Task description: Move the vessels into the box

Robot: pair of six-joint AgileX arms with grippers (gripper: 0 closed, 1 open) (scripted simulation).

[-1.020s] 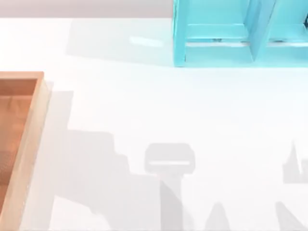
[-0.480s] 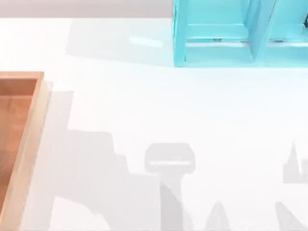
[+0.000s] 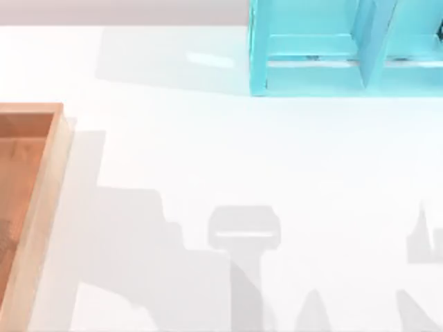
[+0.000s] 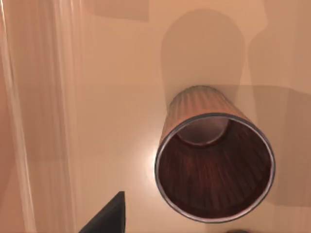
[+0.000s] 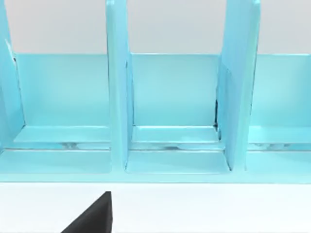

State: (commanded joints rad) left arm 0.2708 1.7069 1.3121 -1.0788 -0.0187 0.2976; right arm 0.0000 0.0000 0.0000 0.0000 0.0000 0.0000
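- White table (image 3: 208, 152) fills the top view, with the box (image 3: 41, 207) at its left edge and a cyan shelf frame (image 3: 325, 48) at the far right.
- Left wrist view, close in: one cup (image 4: 214, 165) stands upright on the box floor (image 4: 107, 121); a dark finger (image 4: 109, 216) beside it, grip cannot be told.
- Right wrist view: a dark finger (image 5: 92, 216) over the table, facing the shelf frame's compartments; grip cannot be told.

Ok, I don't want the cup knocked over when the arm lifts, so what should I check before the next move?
1. Cup upright on box floor: ok.
2. Cup apart from box wall: ok.
3. Left pincer, above the cup, clear of its rim: cannot tell.
4. Second cup's place: cannot tell.
5. Right pincer parked facing cyan shelf: ok.
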